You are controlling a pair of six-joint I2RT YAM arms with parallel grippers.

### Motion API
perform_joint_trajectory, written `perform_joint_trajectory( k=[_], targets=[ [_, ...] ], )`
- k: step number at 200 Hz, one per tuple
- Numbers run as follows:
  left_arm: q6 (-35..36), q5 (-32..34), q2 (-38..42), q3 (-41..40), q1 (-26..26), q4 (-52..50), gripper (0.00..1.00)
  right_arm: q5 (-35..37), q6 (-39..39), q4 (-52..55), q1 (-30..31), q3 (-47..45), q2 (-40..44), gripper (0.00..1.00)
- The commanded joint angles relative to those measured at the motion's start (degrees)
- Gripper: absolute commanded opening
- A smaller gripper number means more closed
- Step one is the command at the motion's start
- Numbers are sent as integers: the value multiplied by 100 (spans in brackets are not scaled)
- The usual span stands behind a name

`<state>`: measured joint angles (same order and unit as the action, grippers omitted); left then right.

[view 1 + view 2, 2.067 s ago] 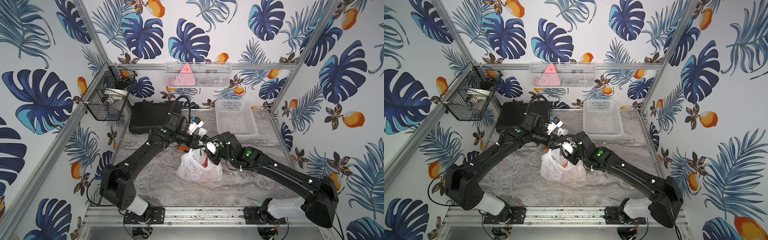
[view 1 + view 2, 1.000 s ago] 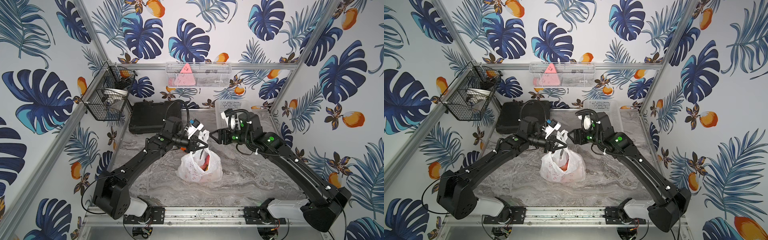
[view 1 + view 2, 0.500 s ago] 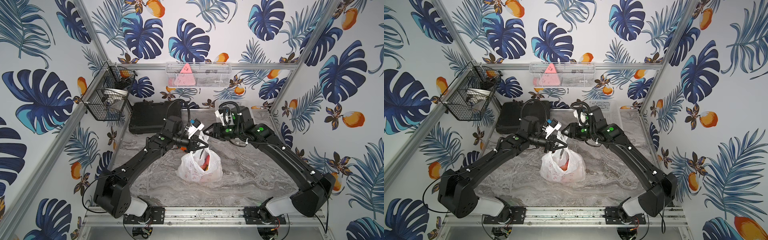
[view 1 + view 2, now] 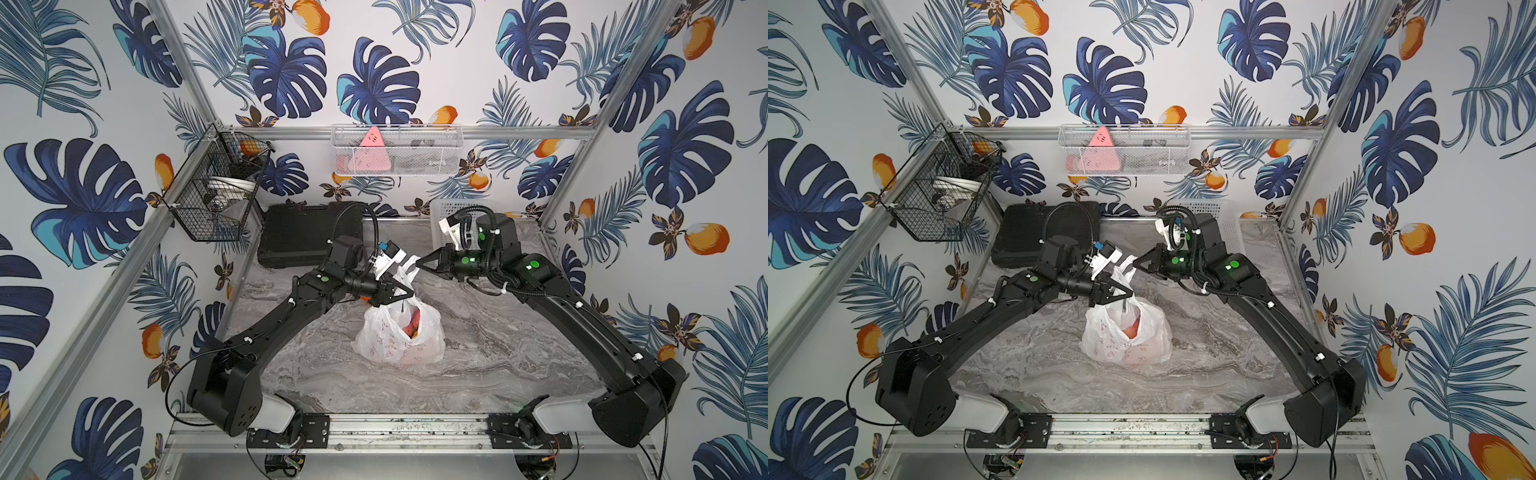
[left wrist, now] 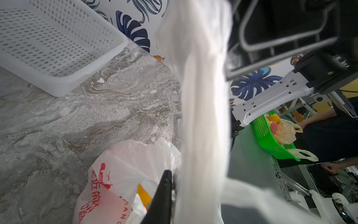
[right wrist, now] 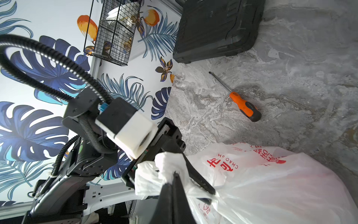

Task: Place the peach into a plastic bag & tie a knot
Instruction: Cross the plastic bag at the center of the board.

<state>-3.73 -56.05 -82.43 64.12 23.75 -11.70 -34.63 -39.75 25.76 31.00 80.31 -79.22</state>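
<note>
Left fingers [image 4: 399, 286], right fingers [image 4: 428, 257] at plastic bag [image 4: 386, 345]

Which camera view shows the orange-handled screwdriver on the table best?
The right wrist view: the screwdriver lies whole and sharp on the marble table, with its orange handle and bare shaft both clear. In both top views the left arm hides nearly all of it. The left wrist view does not show it.

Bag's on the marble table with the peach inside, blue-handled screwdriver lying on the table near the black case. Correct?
One slip: the screwdriver has an orange handle with a black end, not blue; the right wrist view shows it. The rest stands: the plastic bag sits on the marble table with the peach inside, and the screwdriver lies near the black case.
</note>
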Motion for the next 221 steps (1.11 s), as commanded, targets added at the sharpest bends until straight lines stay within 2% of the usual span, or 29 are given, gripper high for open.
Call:
perform_joint_trajectory(
  k=[1,30,55,74,134,154,192,221],
  targets=[
    [-291,-9,-43,-30,-17,338,16,-99,-106,-378,-4,-66,80,0],
    [-361,-79,-19,-89,-14,431,14,14,-39,-299,-91,-76,121,0],
    [-352,-80,78,-135,-41,388,11,41,18,-201,-457,-231,249,0],
    [-365,-102,61,-163,-79,370,6,-47,29,-215,-463,-327,310,0],
    [-581,-56,38,-137,-231,410,3,185,468,222,-464,-822,675,0],
    [-742,-90,21,-117,-244,443,2,-205,692,112,-464,-1003,940,0],
    [-782,16,-1,35,-248,196,2,-353,996,267,197,-1167,1092,0],
    [-848,32,6,107,-244,126,2,44,1030,236,916,-1407,906,0]
  ],
)
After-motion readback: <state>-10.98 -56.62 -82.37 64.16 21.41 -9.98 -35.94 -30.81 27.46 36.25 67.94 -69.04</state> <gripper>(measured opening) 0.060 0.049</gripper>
